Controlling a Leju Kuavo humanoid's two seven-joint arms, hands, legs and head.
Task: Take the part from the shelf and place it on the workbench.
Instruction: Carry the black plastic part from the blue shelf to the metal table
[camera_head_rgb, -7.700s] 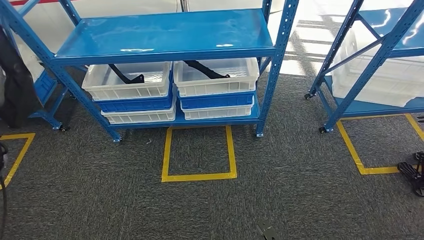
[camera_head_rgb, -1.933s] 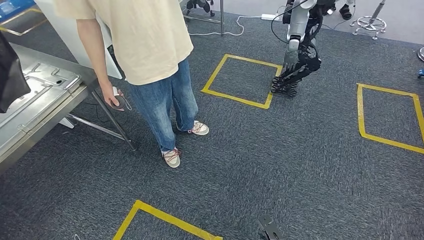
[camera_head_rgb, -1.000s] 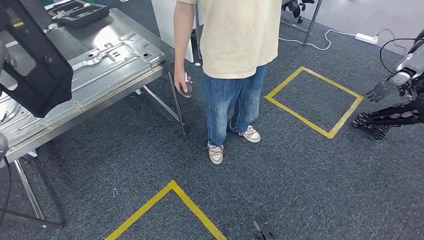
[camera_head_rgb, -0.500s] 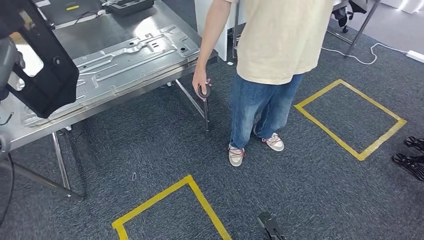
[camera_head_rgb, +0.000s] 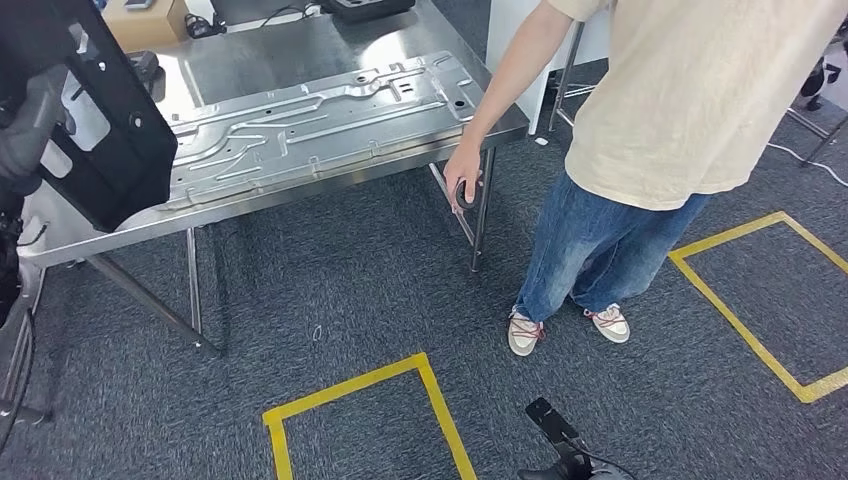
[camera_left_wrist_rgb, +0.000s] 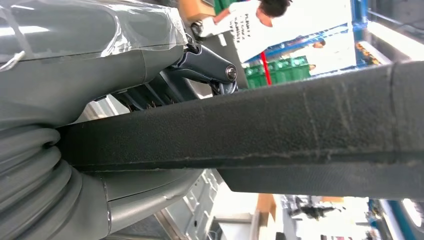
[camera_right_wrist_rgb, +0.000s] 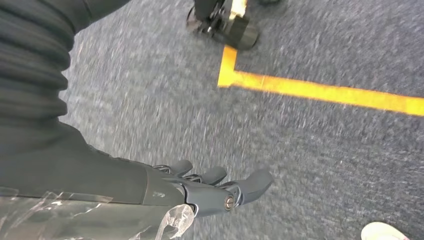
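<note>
Left hand raised, gripping the black part, right hand hanging, fingers loosely extended

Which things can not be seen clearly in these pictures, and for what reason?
- Flat black part with cut-outs: head view, cut off by the picture's edge.
- Left hand: head view, its fingers lie behind the part.
- Small dark object in the person's hand: too small to identify.
- Grey carpet: right wrist view, blurred.

You've got a matt black part, kinda grainy plastic up close, over a shiny brushed-metal desk with a stamped steel sheet on it. Floor is rough grey carpet with glossy yellow tape.
</note>
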